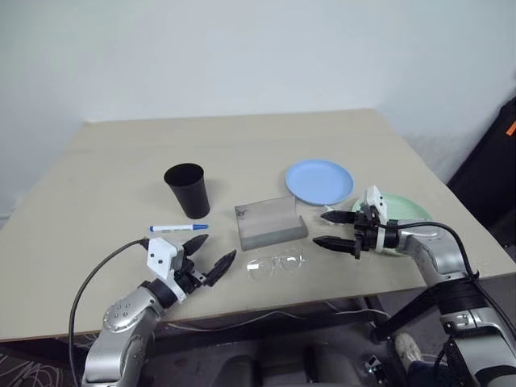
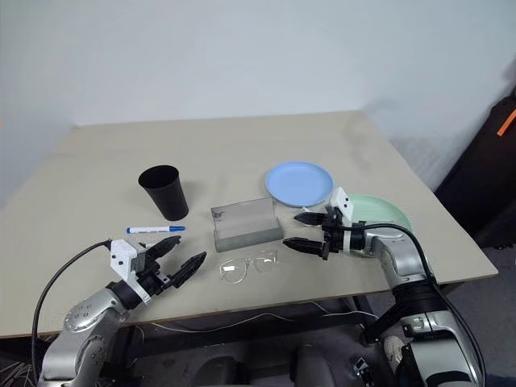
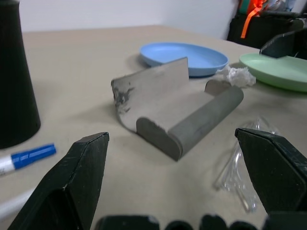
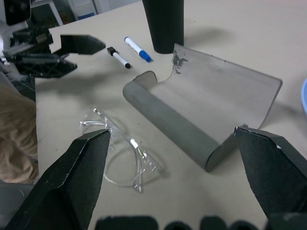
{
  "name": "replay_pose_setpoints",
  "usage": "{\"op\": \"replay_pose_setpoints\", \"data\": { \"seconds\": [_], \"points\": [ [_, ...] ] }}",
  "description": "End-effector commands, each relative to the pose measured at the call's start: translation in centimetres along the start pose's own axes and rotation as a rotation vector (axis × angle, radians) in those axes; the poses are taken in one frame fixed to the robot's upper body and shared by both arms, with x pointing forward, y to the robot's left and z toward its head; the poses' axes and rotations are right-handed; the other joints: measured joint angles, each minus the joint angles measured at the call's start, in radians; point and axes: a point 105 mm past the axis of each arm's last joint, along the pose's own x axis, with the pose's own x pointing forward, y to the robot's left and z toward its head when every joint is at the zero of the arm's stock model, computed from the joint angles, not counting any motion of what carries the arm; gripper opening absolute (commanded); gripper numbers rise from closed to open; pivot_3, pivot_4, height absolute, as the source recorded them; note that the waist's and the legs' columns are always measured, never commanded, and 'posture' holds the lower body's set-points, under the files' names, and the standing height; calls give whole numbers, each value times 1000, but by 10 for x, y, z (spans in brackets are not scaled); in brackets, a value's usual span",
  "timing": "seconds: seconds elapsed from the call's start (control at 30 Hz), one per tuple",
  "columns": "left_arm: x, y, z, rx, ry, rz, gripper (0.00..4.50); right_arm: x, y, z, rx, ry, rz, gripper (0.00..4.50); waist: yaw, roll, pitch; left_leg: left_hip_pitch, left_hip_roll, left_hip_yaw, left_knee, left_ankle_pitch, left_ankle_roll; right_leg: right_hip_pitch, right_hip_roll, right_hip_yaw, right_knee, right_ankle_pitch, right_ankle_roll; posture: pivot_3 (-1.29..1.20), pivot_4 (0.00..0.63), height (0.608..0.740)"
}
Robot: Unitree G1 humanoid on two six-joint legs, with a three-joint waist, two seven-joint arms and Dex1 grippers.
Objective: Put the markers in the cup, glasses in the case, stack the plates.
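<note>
The counter (image 1: 113,161) is plain beige. The cup (image 1: 188,190) is matte black. The marker (image 1: 178,228) has a white barrel and a blue cap; in the right wrist view a second marker (image 4: 118,57) shows a black cap. The case (image 1: 269,222) is grey, with a dark smudge on its lid. The glasses (image 1: 275,264) are clear. One plate (image 1: 318,181) is light blue, the other plate (image 1: 407,208) mint green. Each tool, left (image 1: 209,256) and right (image 1: 334,230), has black fingers on a white mount.

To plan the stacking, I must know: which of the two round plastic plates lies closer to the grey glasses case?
The light blue plate, just behind the open grey case; the mint green plate lies farther right.
</note>
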Motion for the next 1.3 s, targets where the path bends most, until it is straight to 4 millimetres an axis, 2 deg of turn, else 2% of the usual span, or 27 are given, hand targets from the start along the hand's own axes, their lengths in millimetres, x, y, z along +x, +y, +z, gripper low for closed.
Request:
{"op": "replay_pose_setpoints", "data": {
  "seconds": [0.03, 0.17, 0.53, 0.73, 0.8, 0.9, 1.03, 1.3],
  "points": [
    [-1, -1, 12, 46, -47, -5, 4482, -4, -5, 14, -49, -7, 0, 4500, 0, 0, 0, 0, 0, 0, 0, 0, 0, 0, 0, 0, 0, 0, 0, 0, 0, 720],
    [0, 1, 12, 48, -46, 3, 4482, -4, -8, 11, -55, 1, -16, 4500, 1, 0, 0, 0, 0, 0, 0, 0, 0, 1, -1, 0, 0, 0, 0, 0, 0, 720],
    [8, -4, 24, 65, -28, -85, 4482, -14, 0, 4, -55, -29, -125, 4500, 0, 0, 0, 0, 0, 0, 0, 0, 0, 0, -1, -1, 0, 0, 0, 0, 0, 720],
    [5, 0, 19, 63, -5, -94, 4482, -13, 14, 6, -37, -82, -149, 4500, 0, 0, 0, 0, 1, 0, 0, 0, -1, 0, 0, -1, 0, 0, 0, 0, 0, 720],
    [3, -4, 20, 53, -2, -116, 4482, -14, 16, 6, -49, -75, -176, 4500, 0, 0, 0, 0, 1, 0, 0, 0, -1, 0, 0, -1, 0, 0, 0, 0, 0, 720],
    [3, -5, 21, 61, 10, -138, 4482, -15, 8, 14, -59, -101, -241, 4500, 0, 0, 0, 0, 1, 1, 0, 0, -1, 0, -1, -1, 0, 0, 0, 0, 0, 720],
    [5, -5, 25, 66, 8, -139, 4482, -12, -5, 11, -87, -70, -334, 4500, 0, 0, 0, 0, 2, 0, 0, 0, -1, 0, -1, -1, -1, 0, 0, 0, 0, 720],
    [13, -23, 24, 39, 12, -210, 4482, -15, -19, 12, -122, -21, -490, 4500, 1, 0, 0, 0, 1, 0, -1, -1, -1, -1, -1, -1, -1, 0, 0, 0, 0, 720]
  ]
}}
